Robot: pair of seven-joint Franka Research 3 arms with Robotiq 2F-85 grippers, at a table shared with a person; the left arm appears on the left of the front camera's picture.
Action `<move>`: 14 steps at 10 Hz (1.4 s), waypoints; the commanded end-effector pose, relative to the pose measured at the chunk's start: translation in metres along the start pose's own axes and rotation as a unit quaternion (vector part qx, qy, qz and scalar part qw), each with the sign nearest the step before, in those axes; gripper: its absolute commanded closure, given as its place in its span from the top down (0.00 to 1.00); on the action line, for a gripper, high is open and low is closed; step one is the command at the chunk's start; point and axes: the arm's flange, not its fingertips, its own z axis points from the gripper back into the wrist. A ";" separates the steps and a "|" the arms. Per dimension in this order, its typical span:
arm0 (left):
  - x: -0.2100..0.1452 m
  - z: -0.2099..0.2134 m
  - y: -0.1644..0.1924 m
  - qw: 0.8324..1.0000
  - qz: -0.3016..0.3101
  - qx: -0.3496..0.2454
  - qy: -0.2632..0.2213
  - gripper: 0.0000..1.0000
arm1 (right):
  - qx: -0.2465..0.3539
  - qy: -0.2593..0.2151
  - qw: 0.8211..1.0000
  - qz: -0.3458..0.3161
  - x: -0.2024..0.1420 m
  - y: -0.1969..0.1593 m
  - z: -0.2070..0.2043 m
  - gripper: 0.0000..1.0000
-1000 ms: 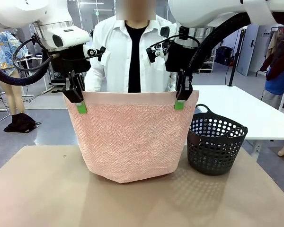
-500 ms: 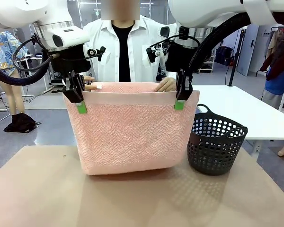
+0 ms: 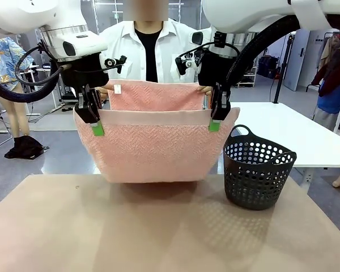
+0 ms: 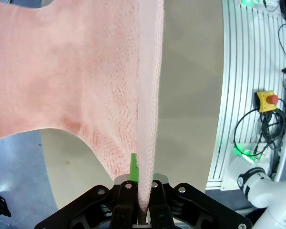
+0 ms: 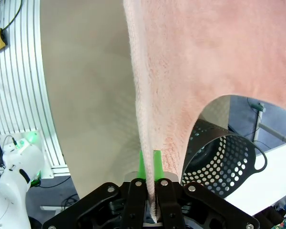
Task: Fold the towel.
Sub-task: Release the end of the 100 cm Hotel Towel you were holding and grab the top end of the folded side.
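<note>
One tan tabletop (image 3: 170, 232), 6 o'clock of front view. One towel (image 3: 158, 150) hung at centre, doubled: near layer pinched by tools, far layer raised at 12 o'clock by person (image 3: 153, 51). One black perforated basket (image 3: 258, 170) at towel's 4 o'clock. Two tools: left tool (image 3: 97, 126) at towel's 10 o'clock, right tool (image 3: 215, 122) at 2 o'clock, each clamped on plain band. One small white label (image 3: 117, 89), print too small to read.

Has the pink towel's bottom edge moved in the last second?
Yes, upward. The towel hem hung past the base of the basket; now it ends about halfway down it.
</note>
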 end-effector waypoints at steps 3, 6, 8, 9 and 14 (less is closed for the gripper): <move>-0.001 0.002 0.001 1.000 0.002 0.002 -0.001 0.00 | -0.002 -0.001 1.000 0.002 -0.001 0.002 0.001 0.00; -0.001 0.002 0.001 1.000 0.002 0.002 -0.001 0.00 | -0.002 -0.001 1.000 0.002 -0.001 0.002 0.001 0.00; -0.001 0.002 0.001 1.000 0.002 0.002 -0.001 0.00 | -0.002 -0.001 1.000 0.002 -0.001 0.002 0.001 0.00; -0.001 0.002 0.001 1.000 0.002 0.002 -0.001 0.00 | -0.002 -0.001 1.000 0.002 -0.001 0.002 0.001 0.00; -0.001 0.002 0.001 1.000 0.002 0.002 -0.001 0.00 | -0.002 -0.001 1.000 0.002 -0.001 0.002 0.001 0.00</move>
